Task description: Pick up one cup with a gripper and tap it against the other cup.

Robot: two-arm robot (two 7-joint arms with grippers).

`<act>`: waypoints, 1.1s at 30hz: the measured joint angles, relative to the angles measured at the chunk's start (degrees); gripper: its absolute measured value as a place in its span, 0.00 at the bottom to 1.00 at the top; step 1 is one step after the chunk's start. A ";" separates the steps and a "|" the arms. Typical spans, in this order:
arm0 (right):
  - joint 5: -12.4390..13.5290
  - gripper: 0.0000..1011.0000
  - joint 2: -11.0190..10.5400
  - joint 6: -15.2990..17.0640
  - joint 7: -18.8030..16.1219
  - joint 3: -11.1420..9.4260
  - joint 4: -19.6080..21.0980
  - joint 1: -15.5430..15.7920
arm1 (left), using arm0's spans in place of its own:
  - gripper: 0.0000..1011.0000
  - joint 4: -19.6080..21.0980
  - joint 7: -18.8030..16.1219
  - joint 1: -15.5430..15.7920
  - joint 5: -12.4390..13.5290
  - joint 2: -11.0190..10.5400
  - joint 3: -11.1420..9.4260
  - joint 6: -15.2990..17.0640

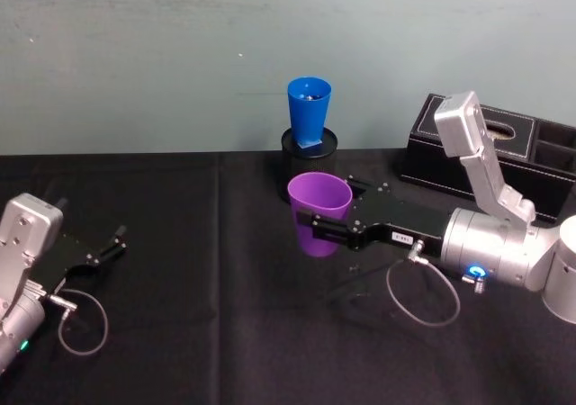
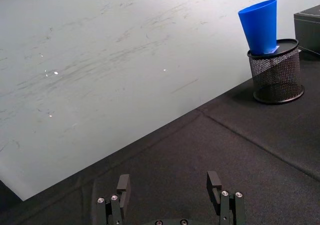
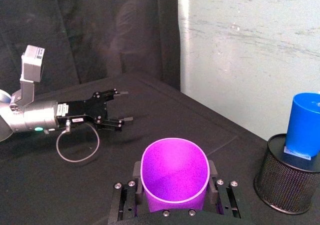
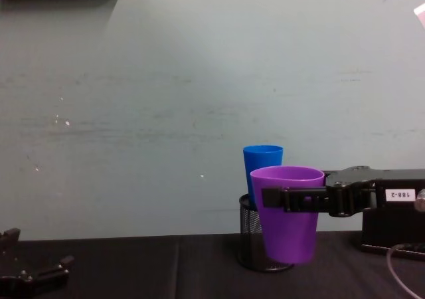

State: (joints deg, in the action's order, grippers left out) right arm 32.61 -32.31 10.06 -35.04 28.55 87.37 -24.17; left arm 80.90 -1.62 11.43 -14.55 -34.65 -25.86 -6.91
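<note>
The purple cup [image 1: 319, 209] is a thin, smooth plastic cup. It is likely very light and a bit bendy, so a hard squeeze could squash it. The sides are slick and get narrower toward the bottom, so it could slip down if the hold is too loose. A good place to hold it is near the top, just under the rim, where it is widest and stiffest.

That is where the right gripper [image 1: 326, 229] has it. Its two black fingers [image 3: 212, 171] are pressed on opposite sides of the purple cup, one on each side, a little under the rim. The cup is upright with its open end up. From the chest view it seems to hang a little above the black cloth [image 1: 198, 315].

The blue cup [image 1: 309, 108] stands on top of a black mesh holder [image 2: 276, 75] near the wall, just behind the purple cup. The two cups do not touch yet.

The left gripper [image 2: 169, 185] rests low on the robot's left side, far from both cups. Its fingers are spread apart and hold nothing.
</note>
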 joint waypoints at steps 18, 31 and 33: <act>-0.09 0.71 0.05 0.02 0.11 -0.21 -0.14 -0.10 | 0.99 0.00 0.00 0.00 0.00 0.00 0.00 0.00; -0.14 0.71 0.08 0.05 0.12 -0.30 -0.16 -0.15 | 0.99 0.00 0.00 0.00 0.00 0.00 0.00 0.00; -0.14 0.71 0.08 0.05 0.12 -0.30 -0.17 -0.15 | 0.99 0.00 0.00 0.00 0.00 0.00 0.00 0.00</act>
State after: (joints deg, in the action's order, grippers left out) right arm 32.47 -32.23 10.10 -34.93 28.25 87.21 -24.32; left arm 80.90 -1.62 11.43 -14.55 -34.65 -25.86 -6.91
